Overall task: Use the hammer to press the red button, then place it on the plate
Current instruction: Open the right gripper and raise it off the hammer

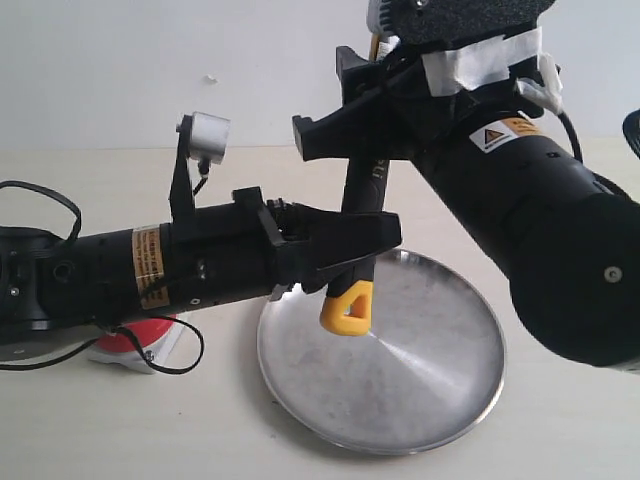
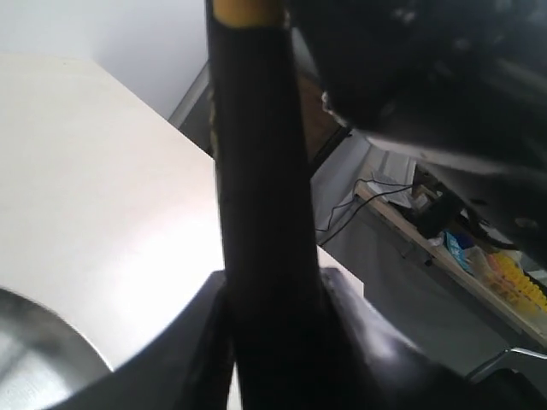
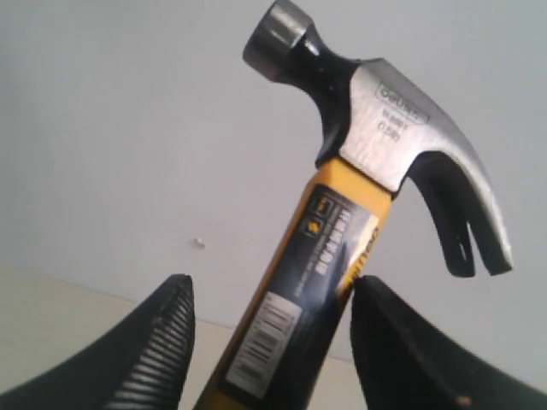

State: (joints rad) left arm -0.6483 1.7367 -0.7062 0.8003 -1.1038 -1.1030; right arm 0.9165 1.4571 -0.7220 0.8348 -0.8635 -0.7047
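Observation:
The hammer point(image 1: 362, 190) stands upright over the plate point(image 1: 420, 400), its yellow end point(image 1: 348, 305) hanging down. My left gripper point(image 1: 372, 248) is shut on the lower black handle point(image 2: 256, 171), both jaws pressed against it. My right gripper point(image 1: 332, 108) is open around the upper handle point(image 3: 316, 282). Its ribbed finger point(image 3: 162, 342) stands apart from the handle, while the other finger point(image 3: 402, 342) lies against it. The steel head point(image 3: 385, 128) with its claw rises above the fingers. The red button point(image 1: 135, 340) shows only partly under my left arm.
A black cable point(image 1: 175, 355) loops beside the button. The left arm's wrist camera point(image 1: 207, 135) stands up from it. The bulky right arm point(image 1: 560, 230) overhangs the plate's far right side. A white wall lies behind the table.

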